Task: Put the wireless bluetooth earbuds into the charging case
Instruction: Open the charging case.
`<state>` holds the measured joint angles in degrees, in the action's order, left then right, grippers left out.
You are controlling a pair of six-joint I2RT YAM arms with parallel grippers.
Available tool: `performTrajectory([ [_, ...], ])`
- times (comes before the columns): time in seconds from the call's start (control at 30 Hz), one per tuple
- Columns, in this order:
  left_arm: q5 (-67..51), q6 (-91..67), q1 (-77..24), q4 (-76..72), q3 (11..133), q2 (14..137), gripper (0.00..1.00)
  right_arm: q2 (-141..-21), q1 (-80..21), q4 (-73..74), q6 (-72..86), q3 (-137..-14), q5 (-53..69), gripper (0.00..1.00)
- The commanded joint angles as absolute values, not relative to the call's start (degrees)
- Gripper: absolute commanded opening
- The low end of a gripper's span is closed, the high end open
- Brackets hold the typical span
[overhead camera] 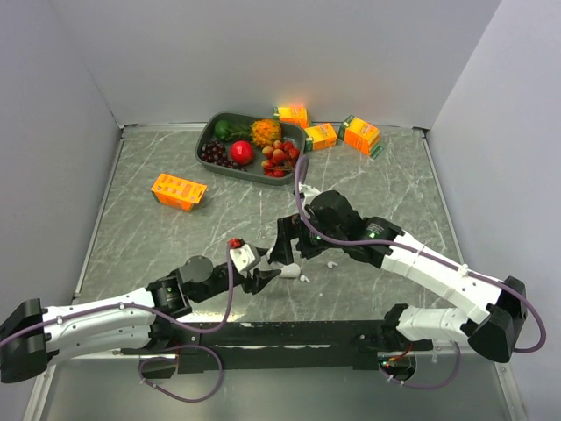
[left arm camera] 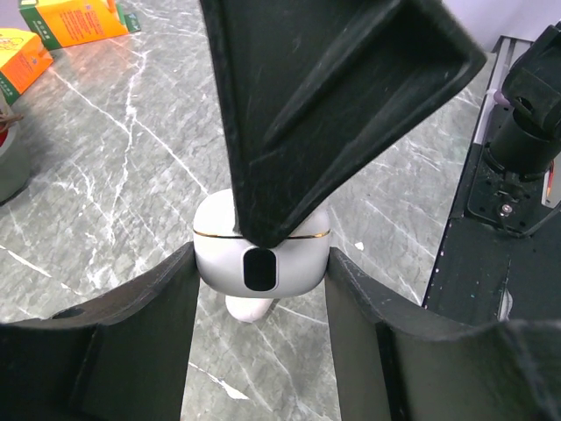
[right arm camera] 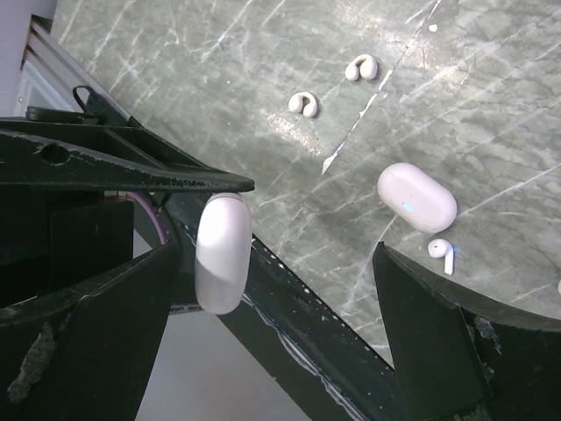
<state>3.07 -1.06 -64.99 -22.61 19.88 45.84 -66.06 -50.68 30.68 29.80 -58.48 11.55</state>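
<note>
While the left gripper point(left arm camera: 261, 263) was clamped on a white charging case point(left arm camera: 294, 267), the right gripper point(right arm camera: 276, 254) stood fully apart, with that case just inside one finger. Off its other fingertip, one stemmed earbud point(right arm camera: 443, 254) lay on the table point(right arm camera: 219, 53) beside a second closed case point(right arm camera: 416, 197); two curved white pieces point(right arm camera: 304, 103) lay farther ahead.

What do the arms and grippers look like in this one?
Left arm and right arm: white links, black joints, a purple cable looping along each. Left gripper and right gripper: matte black wedge-shaped fingers, scuffed. The left wrist carries a white block with a red cap.
</note>
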Motion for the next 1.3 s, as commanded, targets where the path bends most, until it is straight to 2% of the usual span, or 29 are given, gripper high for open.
performTrajectory([
  [0.0,5.1,-0.6,-65.6,-24.8,19.4,43.8,0.01,-63.6,-49.9,29.4,30.8,-58.0,10.6,1.0],
  [0.9,8.2,-0.9,-65.8,-24.3,19.1,41.0,0.01,-59.1,-46.8,29.6,31.9,-55.5,10.8,1.0],
  [1.03,8.5,-1.2,-65.9,-25.0,18.5,40.3,0.01,-57.8,-46.8,26.0,32.7,-55.0,14.7,0.99],
  [1.2,8.3,-1.3,-66.0,-26.6,18.2,40.0,0.01,-59.7,-46.8,20.0,37.3,-54.0,20.0,0.92],
  [1.27,7.8,-1.4,-66.0,-27.2,18.5,40.3,0.01,-60.6,-46.7,17.5,38.4,-53.4,21.3,0.84],
])
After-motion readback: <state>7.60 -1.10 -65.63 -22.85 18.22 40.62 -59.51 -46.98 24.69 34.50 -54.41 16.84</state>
